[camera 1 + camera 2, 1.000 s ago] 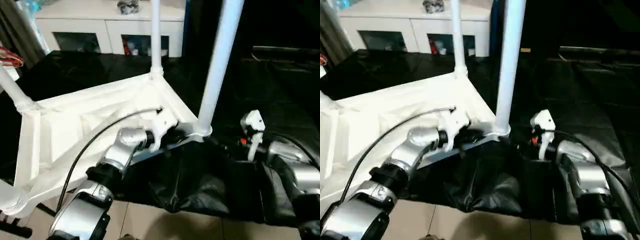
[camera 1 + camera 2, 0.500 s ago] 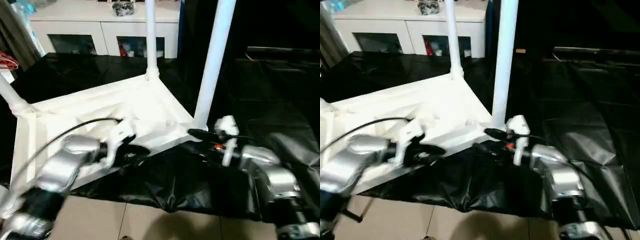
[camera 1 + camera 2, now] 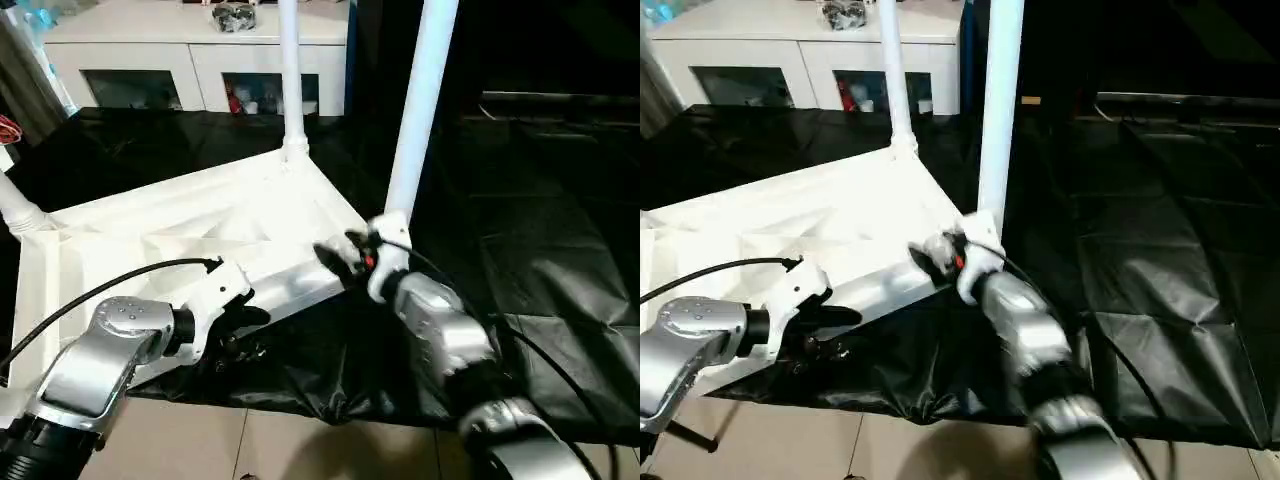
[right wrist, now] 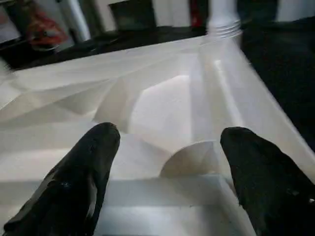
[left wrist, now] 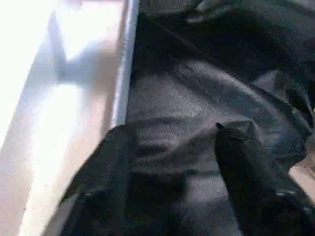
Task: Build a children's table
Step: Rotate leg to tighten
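Note:
The children's table lies upside down on the black cloth, its white ribbed underside (image 3: 200, 220) facing up. Four white legs stand in its corner sockets: one at the back (image 3: 289, 80), one at the front right (image 3: 415, 120), one at the left (image 3: 22, 210), one at the front left. My left gripper (image 3: 240, 330) hangs just below the tabletop's front rim, open, with black cloth between its fingers (image 5: 170, 130). My right gripper (image 3: 340, 252) is at the front right corner, beside that leg's socket. It is open over the ribbed underside (image 4: 171, 132) and holds nothing.
A white cabinet (image 3: 200, 50) stands behind the black-draped table (image 3: 540, 250). The cloth hangs over the table's front edge above a tiled floor (image 3: 300, 440). A black cable (image 3: 100, 290) arcs over my left forearm.
My left gripper has opened, let go of the tabletop's front rim and dropped back to the left. My right arm has swung in from the right to the front right corner.

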